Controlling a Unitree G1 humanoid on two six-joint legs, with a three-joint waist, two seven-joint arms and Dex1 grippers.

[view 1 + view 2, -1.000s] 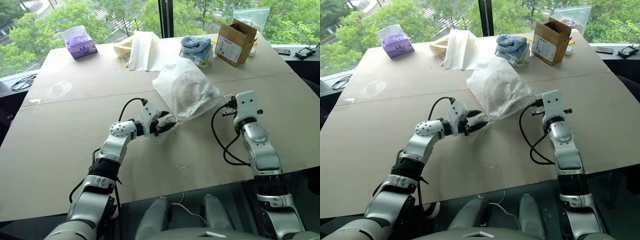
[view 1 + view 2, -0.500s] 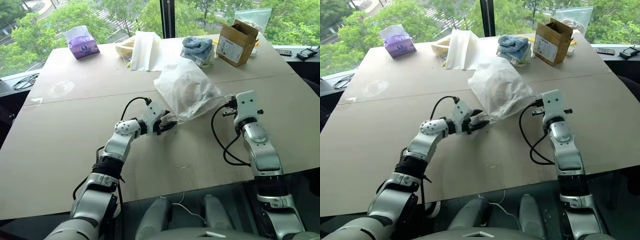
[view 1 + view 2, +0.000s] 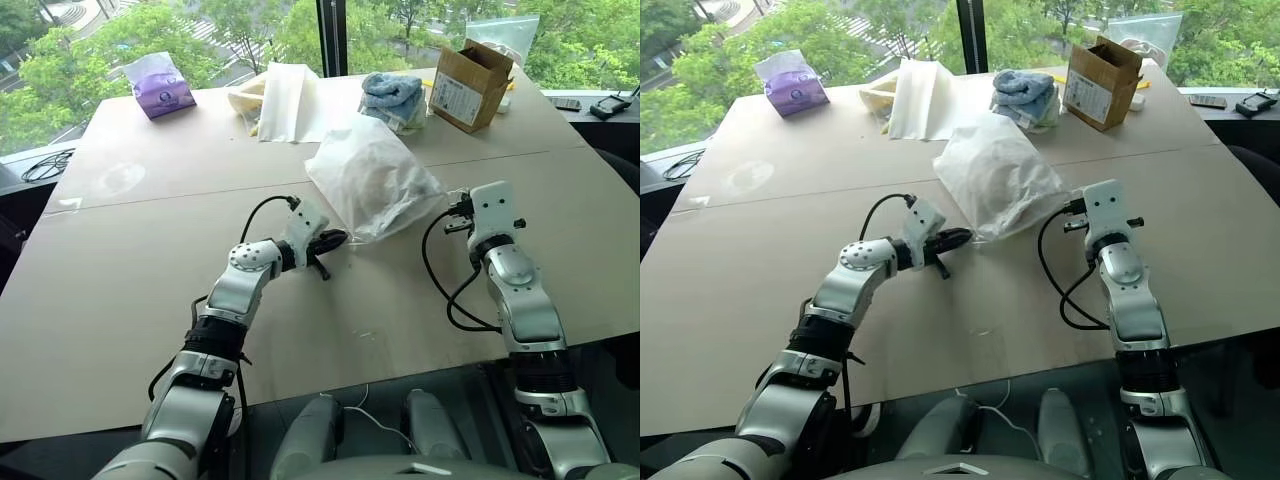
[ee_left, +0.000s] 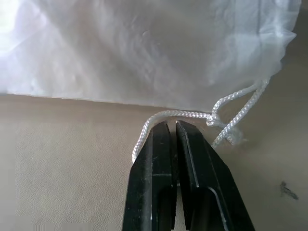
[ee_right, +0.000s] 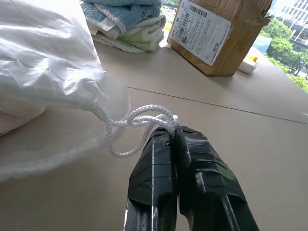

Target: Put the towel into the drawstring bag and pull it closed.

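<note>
Towel is in the drawstring bag (image 3: 372, 178): bag sits bulged mid-worktop (image 3: 150, 280), and a pinkish cloth edge shows through the thin fabric in the right wrist view (image 5: 14, 118). Reads as the towel; can't confirm more than that.

Step in hand, as I judge it: cinching the mouth.

Left gripper (image 4: 172, 126): jaws shut, white cord (image 4: 192, 115) looped across the tips. It looks pinched between them, but the contact point itself is hidden, so the grip could be shallow. Gripper lies just beside the bag's lower edge, low over the worktop.

Right gripper (image 5: 172, 130): jaws fully shut on the other cord loop (image 5: 144, 118), at the gathered corner on the bag's right side.

How to do it well:
- Pull the two grippers apart, outward along the mouth line, each away from the bag. Roughly equal pull, or the bag just slides sideways instead of gathering.
- Keep pulls low and near level; lifting drags the whole bag up.
- Go slow at first on the left side. If the cord slips off the tips, stop and regrip deeper.
- Watch the mouth fabric: done when it bunches tight and cord stops feeding.
- Cardboard box (image 3: 468, 84) and blue cloth pile (image 3: 395, 98) sit well behind; not in the pull path.
</note>
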